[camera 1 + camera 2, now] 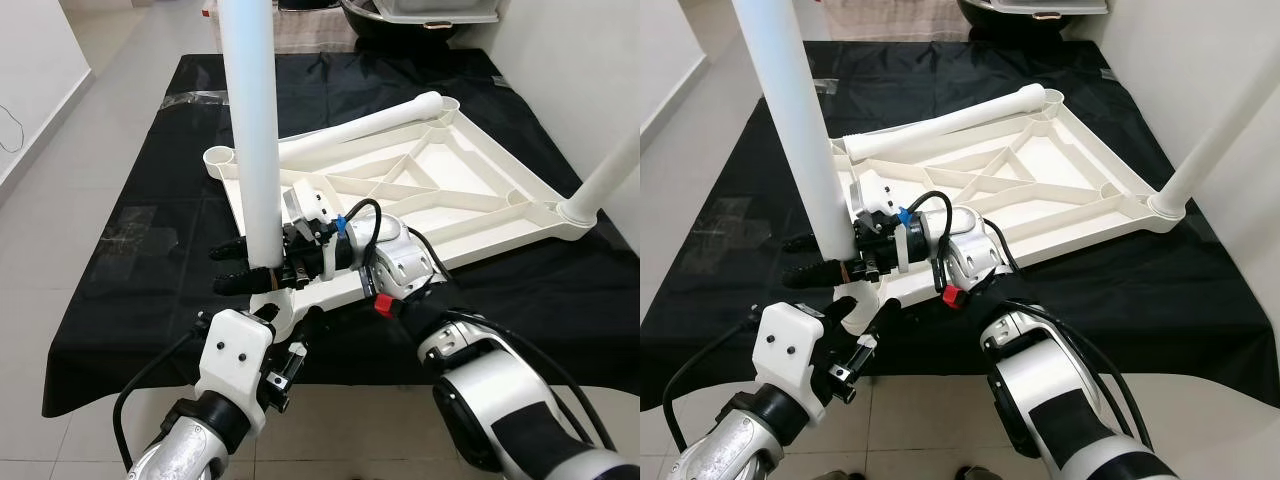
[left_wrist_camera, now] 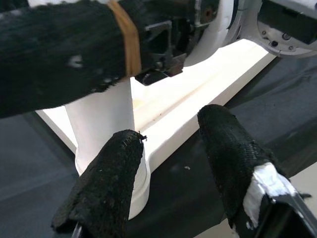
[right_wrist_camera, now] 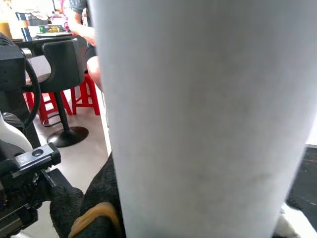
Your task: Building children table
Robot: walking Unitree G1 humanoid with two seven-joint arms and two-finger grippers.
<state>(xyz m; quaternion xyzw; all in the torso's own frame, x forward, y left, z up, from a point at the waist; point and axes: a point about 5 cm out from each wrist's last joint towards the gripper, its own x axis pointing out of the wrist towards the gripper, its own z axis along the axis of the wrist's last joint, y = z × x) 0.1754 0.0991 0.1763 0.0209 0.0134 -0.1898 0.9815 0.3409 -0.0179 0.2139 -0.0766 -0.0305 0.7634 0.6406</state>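
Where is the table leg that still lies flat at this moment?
The loose leg lies across the far edge of the upturned tabletop, between its two far corner sockets.

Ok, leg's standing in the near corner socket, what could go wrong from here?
1. The right gripper clamps the tall white leg low down; if it isn't fully seated, releasing may let it lean or topple.
2. The left gripper is open beside the socket, not bracing the tabletop, which could slide on the black sheet under a push.

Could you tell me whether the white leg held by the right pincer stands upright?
Upright: the white leg rises straight from the tabletop's near corner socket, with the right pincer clamped around it.
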